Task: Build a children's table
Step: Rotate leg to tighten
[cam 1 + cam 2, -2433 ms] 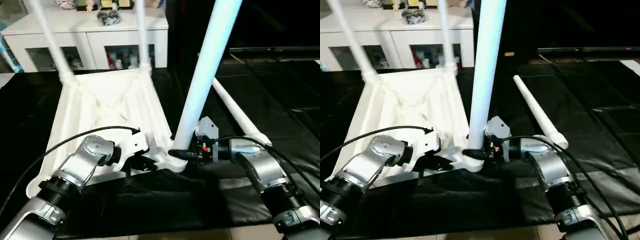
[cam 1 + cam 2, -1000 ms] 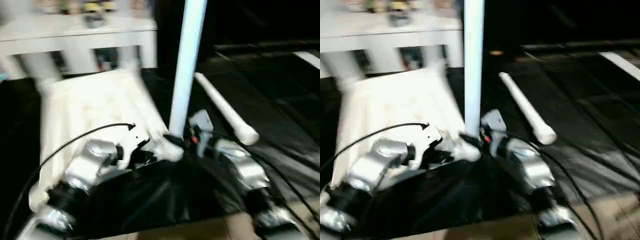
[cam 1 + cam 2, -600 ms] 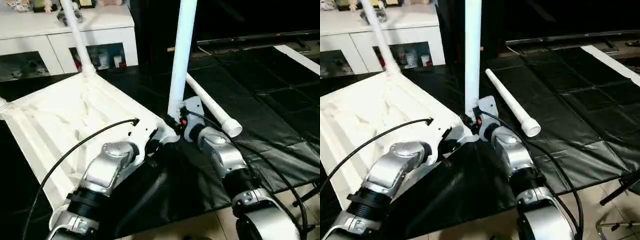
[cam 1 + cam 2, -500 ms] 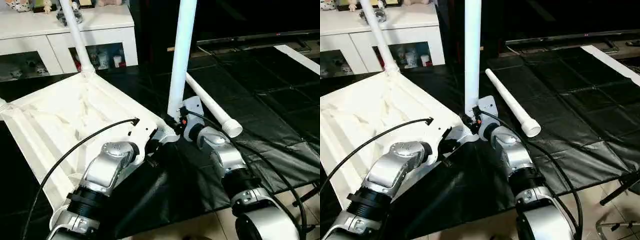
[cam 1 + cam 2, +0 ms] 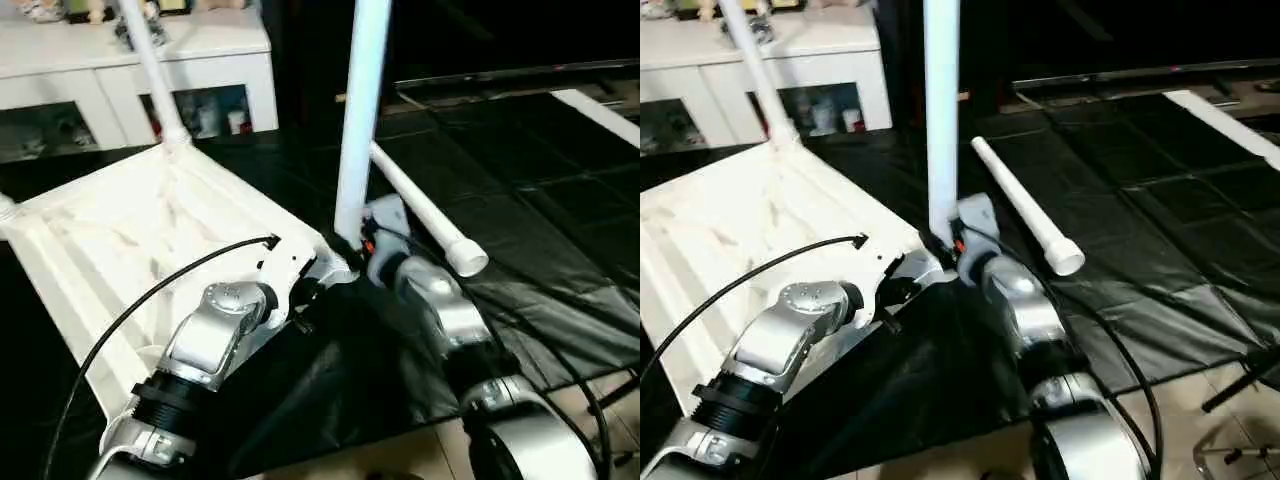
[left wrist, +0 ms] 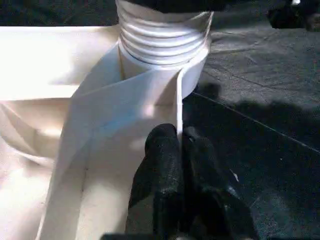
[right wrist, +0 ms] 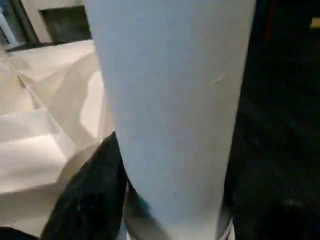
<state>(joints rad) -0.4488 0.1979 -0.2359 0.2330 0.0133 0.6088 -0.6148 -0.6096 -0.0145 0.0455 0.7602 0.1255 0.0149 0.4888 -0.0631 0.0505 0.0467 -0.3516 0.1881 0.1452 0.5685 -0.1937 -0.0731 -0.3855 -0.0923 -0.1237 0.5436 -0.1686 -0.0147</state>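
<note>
The children's table top (image 5: 120,230) lies upside down on a black mat, ribbed underside up. Two legs stand in its far corners, one of them (image 5: 150,70) near the cabinet. A third leg (image 5: 360,120) stands upright in the near corner socket (image 6: 165,45). A loose leg (image 5: 420,215) lies on the mat just right of it. My left gripper (image 6: 177,142) is shut on the thin rim of the top beside that socket. My right gripper (image 5: 350,250) is at the base of the upright leg (image 7: 170,100), which rises directly in front of its wrist camera.
A white cabinet (image 5: 60,50) with glass doors and small figures stands behind the table top. The black mat (image 5: 540,200) stretches to the right, with a white bar (image 5: 600,115) lying at its far edge. Bare floor (image 5: 420,460) begins at the mat's near edge.
The head camera has swung since the earliest frames. The near leg has gone from leaning to upright in its socket. Both arms have moved sideways since the earliest frames.
</note>
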